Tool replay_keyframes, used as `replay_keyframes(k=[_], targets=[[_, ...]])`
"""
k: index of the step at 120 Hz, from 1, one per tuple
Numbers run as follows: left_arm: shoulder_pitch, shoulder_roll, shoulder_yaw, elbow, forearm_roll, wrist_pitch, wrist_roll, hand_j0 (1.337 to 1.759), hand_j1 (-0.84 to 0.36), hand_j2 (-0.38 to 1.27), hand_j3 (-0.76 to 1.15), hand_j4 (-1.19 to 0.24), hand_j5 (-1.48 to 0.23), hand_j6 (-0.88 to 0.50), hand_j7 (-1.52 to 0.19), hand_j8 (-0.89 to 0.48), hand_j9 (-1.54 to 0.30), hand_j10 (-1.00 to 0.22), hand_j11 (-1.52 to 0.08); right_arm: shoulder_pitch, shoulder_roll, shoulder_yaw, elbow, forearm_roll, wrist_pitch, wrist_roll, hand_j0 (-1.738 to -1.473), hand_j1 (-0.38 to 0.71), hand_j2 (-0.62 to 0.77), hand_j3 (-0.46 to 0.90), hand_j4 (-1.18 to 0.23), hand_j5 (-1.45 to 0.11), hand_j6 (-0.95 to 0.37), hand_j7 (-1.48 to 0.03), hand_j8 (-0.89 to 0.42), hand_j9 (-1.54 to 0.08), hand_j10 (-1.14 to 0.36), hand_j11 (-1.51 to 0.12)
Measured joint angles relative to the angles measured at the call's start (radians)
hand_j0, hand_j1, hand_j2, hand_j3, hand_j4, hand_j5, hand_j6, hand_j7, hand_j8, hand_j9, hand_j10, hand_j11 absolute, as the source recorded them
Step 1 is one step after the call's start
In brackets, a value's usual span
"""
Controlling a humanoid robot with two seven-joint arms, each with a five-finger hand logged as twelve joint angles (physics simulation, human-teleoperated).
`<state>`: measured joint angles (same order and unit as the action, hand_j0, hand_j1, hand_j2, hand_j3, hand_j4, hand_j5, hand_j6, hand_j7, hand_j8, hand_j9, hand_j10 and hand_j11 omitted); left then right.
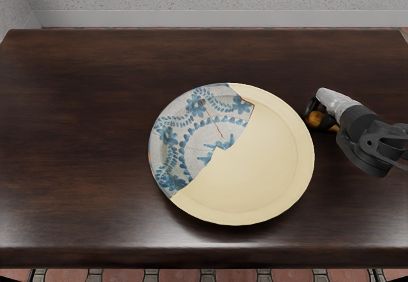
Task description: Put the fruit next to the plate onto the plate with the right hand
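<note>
A round plate (268, 167), part cream and part blue-patterned, lies in the middle of the dark table. Just off its right rim sits a small orange fruit (317, 121), mostly covered by my right hand (314, 113). The hand comes in from the right edge, its dark fingers curled around the fruit, which looks low at the table surface. Only a sliver of orange shows between the fingers. The left arm is out of view.
The dark wooden table (83, 135) reaches a grey wall at the back, and its front edge runs along the bottom of the view. My right forearm (373, 145) lies over the table's right side.
</note>
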<state>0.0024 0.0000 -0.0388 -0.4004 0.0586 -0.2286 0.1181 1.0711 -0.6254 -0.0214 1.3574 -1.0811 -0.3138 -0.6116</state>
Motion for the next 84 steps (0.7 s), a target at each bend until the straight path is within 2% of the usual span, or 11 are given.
replay_keyframes(k=[56,67,72,84], targets=[[-0.001,0.000,-0.001,0.000,0.000,0.000,0.000,1.658,0.34,0.00,0.00,0.00,-0.01,0.00,-0.01,0.00,-0.01,0.00,-0.01,-0.006,0.004,0.002,-0.002,-0.016,0.002,-0.003,-1.640,0.36,0.08,0.00,-0.76,-0.90,-0.34,-0.96,-0.37,-0.95,-0.52,-1.01],[0.001,0.000,0.000,0.000,0.000,0.000,0.000,1.658,0.34,0.00,0.00,0.00,-0.01,0.00,-0.01,0.00,-0.01,0.00,-0.01,-0.007,0.007,0.001,-0.003,-0.015,-0.002,-0.002,-1.641,0.33,0.13,0.00,-0.79,-0.87,-0.39,-0.96,-0.42,-0.93,-0.56,-1.00],[0.000,0.000,0.000,0.000,0.000,0.000,0.000,1.658,0.34,0.00,0.00,0.00,-0.01,0.00,-0.01,0.00,-0.01,0.00,-0.01,-0.010,0.008,0.001,-0.006,-0.016,-0.002,-0.002,-1.640,0.32,0.11,0.00,-0.79,-0.86,-0.43,-0.96,-0.43,-0.93,-0.56,-1.00],[0.001,0.000,-0.001,0.000,0.000,0.000,0.000,1.658,0.34,0.00,0.00,0.00,-0.01,0.00,-0.01,0.00,-0.01,0.00,-0.01,-0.014,0.012,0.003,-0.012,-0.022,0.000,-0.001,-1.634,0.30,0.04,0.00,-0.79,-0.85,-0.42,-0.96,-0.42,-0.94,-0.56,-1.01]])
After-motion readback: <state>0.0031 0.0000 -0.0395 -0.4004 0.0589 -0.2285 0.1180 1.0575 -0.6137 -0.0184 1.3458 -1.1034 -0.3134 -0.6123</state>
